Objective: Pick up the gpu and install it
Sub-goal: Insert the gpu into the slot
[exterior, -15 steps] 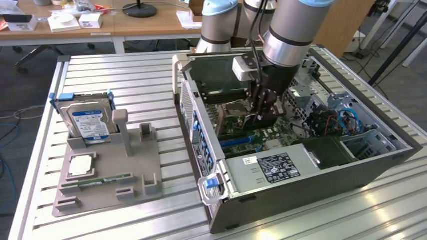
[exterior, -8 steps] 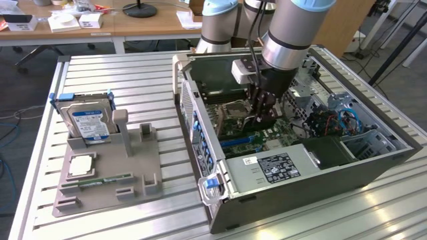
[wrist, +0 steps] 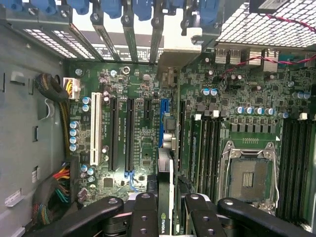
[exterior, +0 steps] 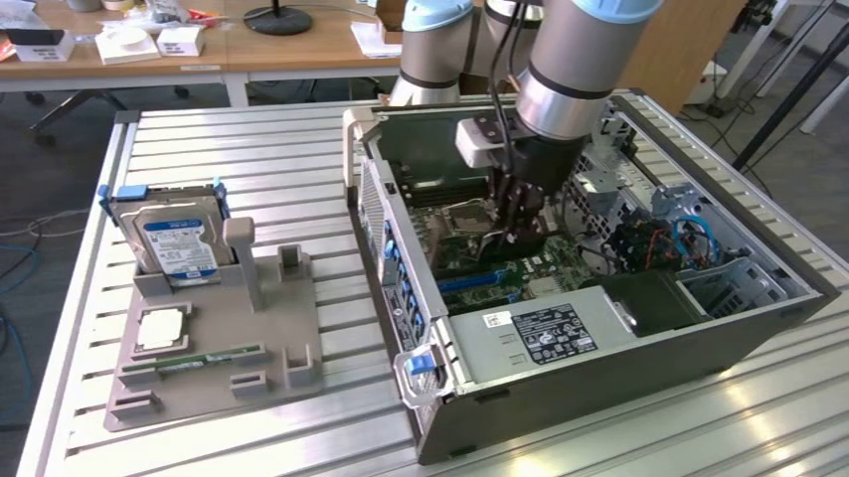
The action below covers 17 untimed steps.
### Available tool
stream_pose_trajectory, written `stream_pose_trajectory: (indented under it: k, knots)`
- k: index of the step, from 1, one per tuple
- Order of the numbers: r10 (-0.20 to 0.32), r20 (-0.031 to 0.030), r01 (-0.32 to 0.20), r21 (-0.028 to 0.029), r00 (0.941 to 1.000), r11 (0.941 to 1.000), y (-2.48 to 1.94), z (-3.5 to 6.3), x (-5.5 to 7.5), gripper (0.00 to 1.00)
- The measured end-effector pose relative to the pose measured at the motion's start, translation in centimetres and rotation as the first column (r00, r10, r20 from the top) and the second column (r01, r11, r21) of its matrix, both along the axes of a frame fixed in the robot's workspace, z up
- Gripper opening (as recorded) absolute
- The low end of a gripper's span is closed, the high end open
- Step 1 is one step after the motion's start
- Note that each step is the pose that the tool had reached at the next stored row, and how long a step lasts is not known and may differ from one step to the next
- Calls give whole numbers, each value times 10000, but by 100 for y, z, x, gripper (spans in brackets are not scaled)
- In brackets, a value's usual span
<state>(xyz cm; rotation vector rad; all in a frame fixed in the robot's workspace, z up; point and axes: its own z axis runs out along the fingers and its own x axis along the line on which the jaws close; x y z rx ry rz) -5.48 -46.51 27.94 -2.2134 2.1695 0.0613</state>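
My arm [exterior: 571,70] hangs at 12 o'clock in the exterior view, wrist vertical. My hand [exterior: 515,237] points straight down, fingers [wrist: 144,213] pinched narrow on the gpu [wrist: 165,170].

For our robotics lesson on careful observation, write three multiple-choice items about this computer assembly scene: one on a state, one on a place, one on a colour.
1. The gpu is: A held in the claw; B lying flat; C snapped in two.
2. The hard drive stands: A in the claw; B in the grey holder; C on the gpu.
3. The hard drive's label is: A red; B blue and white; C yellow.
Answers: A, the claw clamps the card on both sides; B, it sits upright in the holder; B, the label shows blue and white.
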Motion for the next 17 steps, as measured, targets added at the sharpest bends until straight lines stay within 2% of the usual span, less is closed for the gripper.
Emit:
stream_pose_trajectory:
  k: [13, 17]
  knots:
    - [0, 1, 0, 1, 10000, 10000, -14, -1, -28, 26]
    - [-1, 1, 1, 0, 10000, 10000, -14, -2, -73, 26]
